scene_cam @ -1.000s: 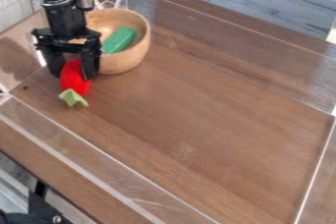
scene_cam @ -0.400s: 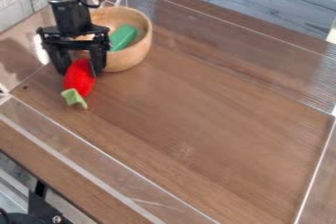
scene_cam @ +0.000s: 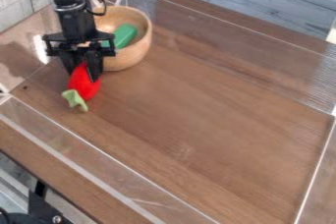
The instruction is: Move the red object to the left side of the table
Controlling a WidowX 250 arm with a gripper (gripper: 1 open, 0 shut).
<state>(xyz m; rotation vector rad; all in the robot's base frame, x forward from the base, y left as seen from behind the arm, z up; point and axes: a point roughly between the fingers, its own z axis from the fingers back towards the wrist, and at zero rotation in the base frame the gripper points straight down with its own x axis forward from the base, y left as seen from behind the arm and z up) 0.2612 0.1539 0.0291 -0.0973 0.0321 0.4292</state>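
Note:
The red object [scene_cam: 83, 82] lies on the dark wood table [scene_cam: 210, 110] near its left edge, its light-green tuft [scene_cam: 75, 98] pointing toward the front. My gripper [scene_cam: 83, 69] points straight down over the red part, its black fingers [scene_cam: 96, 63] drawn in against the toy's sides. It is shut on the red object, which still rests on the tabletop.
A wooden bowl [scene_cam: 132, 46] holding an elongated green object [scene_cam: 124, 37] stands just behind and right of the gripper. A low clear plastic rim [scene_cam: 59, 140] edges the table along the left and front. Bare wood stretches to the right.
The fingers stood wide apart around the red object before and have now closed on it. The hand has settled slightly lower; the toy has shifted slightly to the right.

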